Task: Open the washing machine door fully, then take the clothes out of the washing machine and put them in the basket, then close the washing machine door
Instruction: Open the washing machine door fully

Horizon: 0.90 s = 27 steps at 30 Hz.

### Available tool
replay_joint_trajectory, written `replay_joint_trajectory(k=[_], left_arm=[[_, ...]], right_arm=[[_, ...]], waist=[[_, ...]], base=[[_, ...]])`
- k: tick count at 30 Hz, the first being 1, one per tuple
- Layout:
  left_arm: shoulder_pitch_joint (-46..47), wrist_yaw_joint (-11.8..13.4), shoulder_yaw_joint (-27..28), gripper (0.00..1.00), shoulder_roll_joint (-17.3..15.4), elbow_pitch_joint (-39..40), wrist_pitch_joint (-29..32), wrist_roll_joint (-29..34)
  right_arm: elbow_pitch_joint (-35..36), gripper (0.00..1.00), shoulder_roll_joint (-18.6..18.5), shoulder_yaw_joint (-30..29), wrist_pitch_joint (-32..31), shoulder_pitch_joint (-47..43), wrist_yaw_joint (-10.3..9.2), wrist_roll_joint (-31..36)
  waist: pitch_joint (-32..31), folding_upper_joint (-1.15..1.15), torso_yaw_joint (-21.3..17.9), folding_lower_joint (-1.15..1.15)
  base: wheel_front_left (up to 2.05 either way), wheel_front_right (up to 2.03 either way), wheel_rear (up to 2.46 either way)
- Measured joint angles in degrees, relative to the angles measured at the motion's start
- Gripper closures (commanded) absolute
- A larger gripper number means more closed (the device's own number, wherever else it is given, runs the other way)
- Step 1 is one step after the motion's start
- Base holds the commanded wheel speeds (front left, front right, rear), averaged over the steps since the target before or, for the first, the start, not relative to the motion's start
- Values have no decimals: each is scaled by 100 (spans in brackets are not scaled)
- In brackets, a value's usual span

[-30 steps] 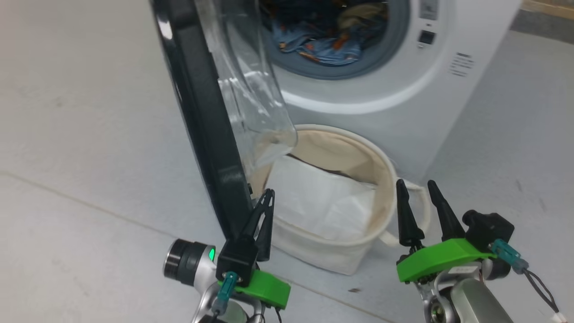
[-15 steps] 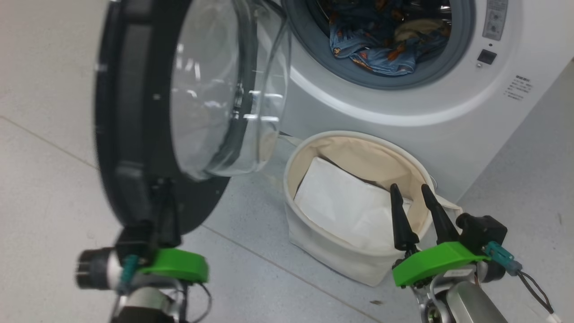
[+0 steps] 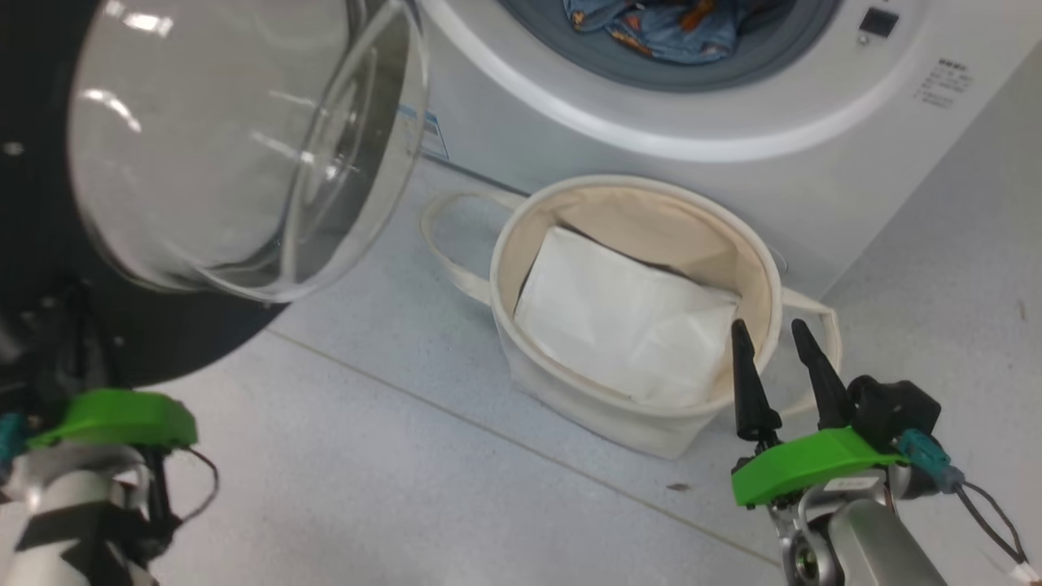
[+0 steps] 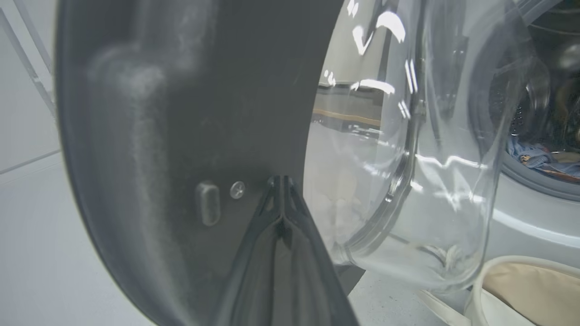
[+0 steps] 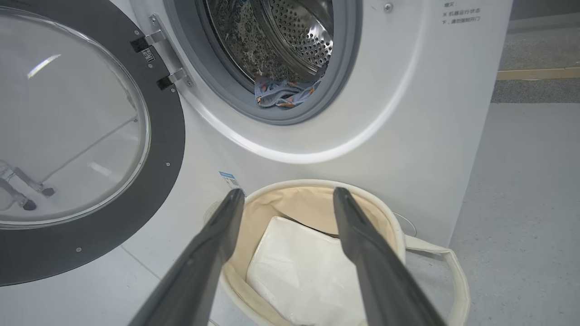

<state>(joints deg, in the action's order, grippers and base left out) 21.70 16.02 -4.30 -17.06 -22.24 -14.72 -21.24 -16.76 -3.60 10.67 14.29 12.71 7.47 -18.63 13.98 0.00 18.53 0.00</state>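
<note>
L gripper fingers pressing together, tips resting against blk rim of washing machine door. R gripper fingers standing wide apart near basket. Clothes lying inside drum.

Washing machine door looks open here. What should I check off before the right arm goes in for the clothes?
1. Clearance: washing machine door swung clear of the opening of the washing machine: ok.
2. Door contact: left gripper shut, tips at the door's black rim; touching or not: cannot tell.
3. Picking hand: right gripper open and empty: ok.
4. Target: clothes in sight at the front of the opening: ok.
5. Drop spot: basket upright below the opening, white sheet lying inside, room left: ok.
</note>
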Motion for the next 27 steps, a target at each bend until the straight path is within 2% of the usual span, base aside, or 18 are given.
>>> replay_joint_trajectory(k=[8,15,22,27], left_arm=[[345,-103,817,100,-125,-230,0,-113],[530,-250,1437,100,-73,-246,-1,-147],[532,-455,1597,100,274,-179,0,125],[449,-556,1594,100,441,155,-1,425]], right_arm=[[181,0,-200,-118,0,161,0,99],[282,0,-286,-192,0,244,0,131],[293,0,-332,-192,0,246,0,142],[281,0,-274,-162,0,249,0,136]], waist=[[515,0,-117,0],[842,0,-200,0],[823,0,-246,0],[635,0,-265,0]], base=[[0,0,0],[0,0,0],[0,0,0],[0,0,0]])
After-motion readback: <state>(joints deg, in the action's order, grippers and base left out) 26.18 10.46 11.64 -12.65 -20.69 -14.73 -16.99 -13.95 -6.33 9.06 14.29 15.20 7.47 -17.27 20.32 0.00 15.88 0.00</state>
